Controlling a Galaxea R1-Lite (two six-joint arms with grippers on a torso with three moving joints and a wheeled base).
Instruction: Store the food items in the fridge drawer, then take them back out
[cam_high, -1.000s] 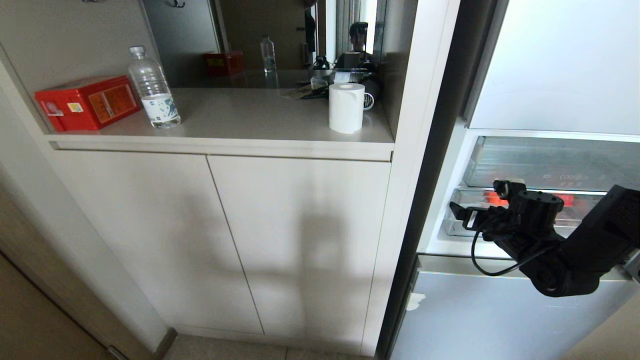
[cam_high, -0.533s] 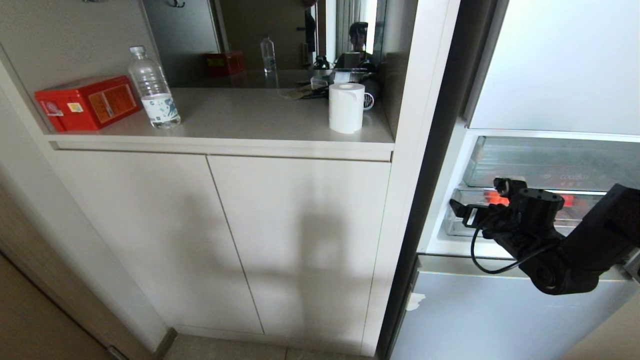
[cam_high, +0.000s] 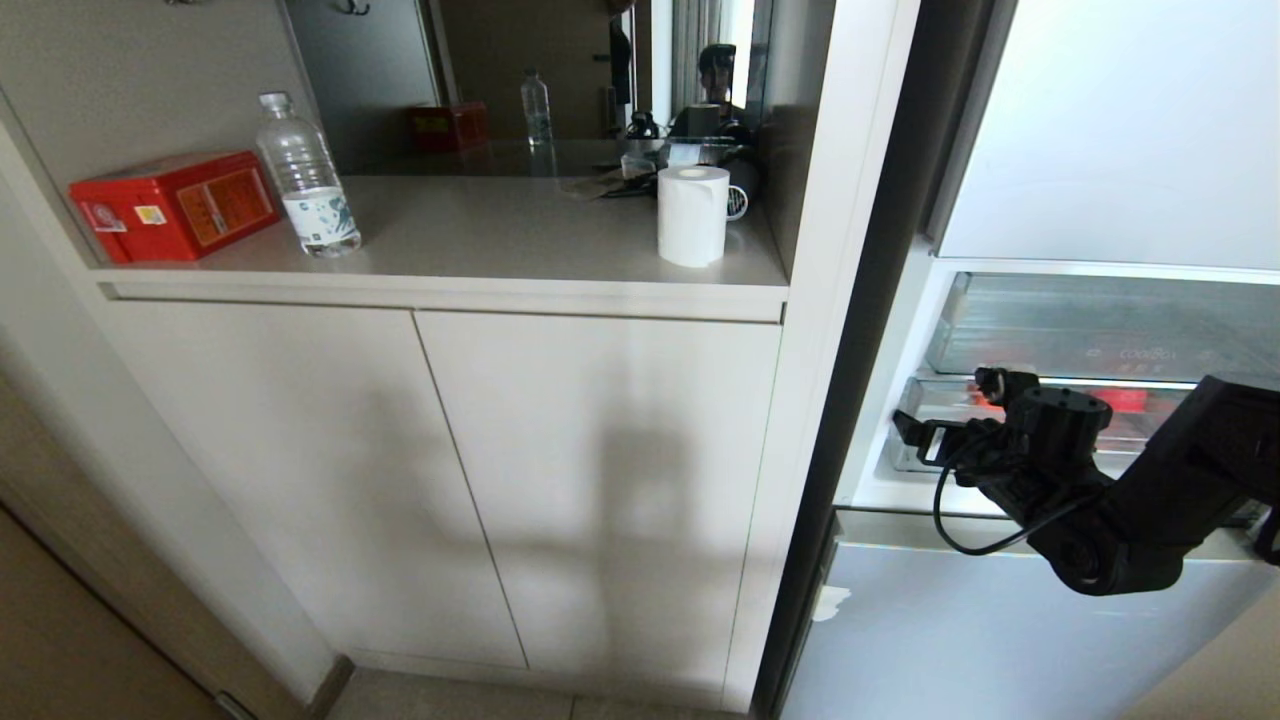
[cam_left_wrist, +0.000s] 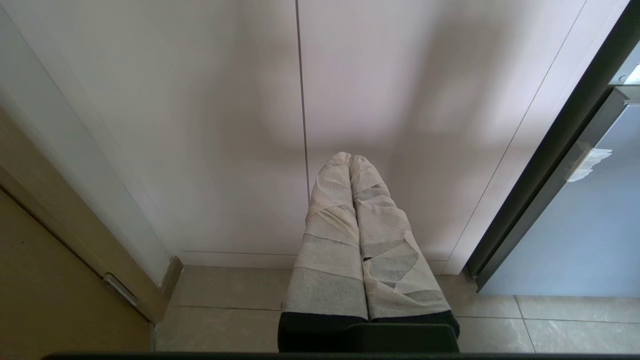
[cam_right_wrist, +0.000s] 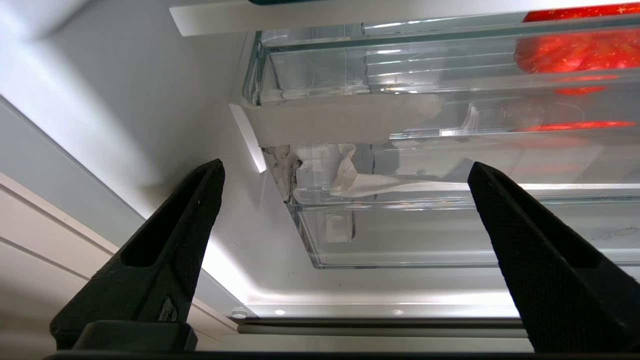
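The right gripper (cam_right_wrist: 345, 220) hangs with its jaws spread wide and nothing between them, just before the clear fridge drawer (cam_right_wrist: 450, 235). The drawer's see-through front wall, with white tape scraps (cam_right_wrist: 350, 175) at its corner, stands between the gripper and the red fruit (cam_right_wrist: 575, 50) inside. Beside the drawer, the fridge's white side wall (cam_right_wrist: 125, 115) bounds the opening.

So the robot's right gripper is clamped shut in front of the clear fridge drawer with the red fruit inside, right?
Not quite. The right gripper is wide open, not clamped shut: the right wrist view shows its two black fingers spread far apart with nothing between them. The rest holds: it is in front of the clear fridge drawer, with the red fruit inside.
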